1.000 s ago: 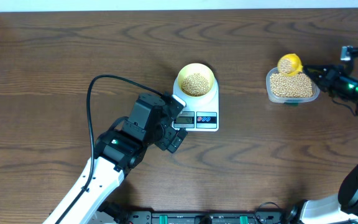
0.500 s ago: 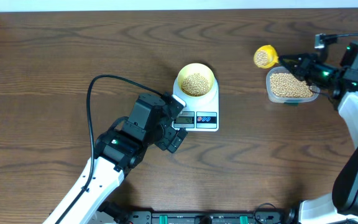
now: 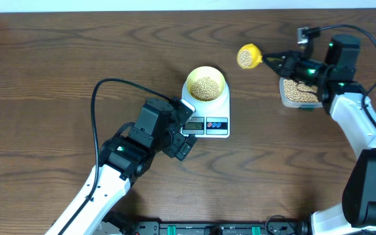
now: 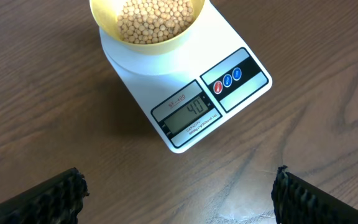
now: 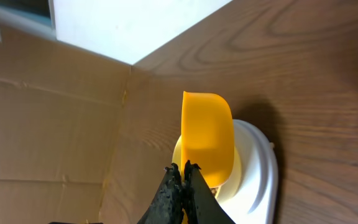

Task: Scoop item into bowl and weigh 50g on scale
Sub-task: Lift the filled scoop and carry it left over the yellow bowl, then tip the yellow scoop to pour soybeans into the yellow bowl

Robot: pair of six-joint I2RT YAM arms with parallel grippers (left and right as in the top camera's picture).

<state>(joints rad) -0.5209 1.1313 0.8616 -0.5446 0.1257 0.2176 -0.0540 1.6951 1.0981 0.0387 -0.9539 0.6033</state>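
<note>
The pale-yellow bowl point(image 3: 205, 85) holds tan beans point(image 3: 205, 87) and sits on the white scale point(image 3: 209, 119). In the left wrist view the bowl point(image 4: 146, 28) and scale point(image 4: 210, 99) show, and the display reads about 40. My right gripper point(image 3: 274, 62) is shut on the handle of a yellow scoop point(image 3: 247, 56) filled with beans, held in the air to the right of the bowl. The scoop point(image 5: 207, 138) shows in the right wrist view, in front of the gripper point(image 5: 182, 171). My left gripper point(image 3: 187, 134) is open and empty beside the scale's near left corner.
A clear plastic tub point(image 3: 300, 92) of beans stands at the right, partly under my right arm. A black cable point(image 3: 100, 98) loops over the table to the left of the scale. A cardboard wall shows in the right wrist view.
My right gripper has carried the filled scoop up from the tub and leftward toward the bowl. The left arm has not moved.
</note>
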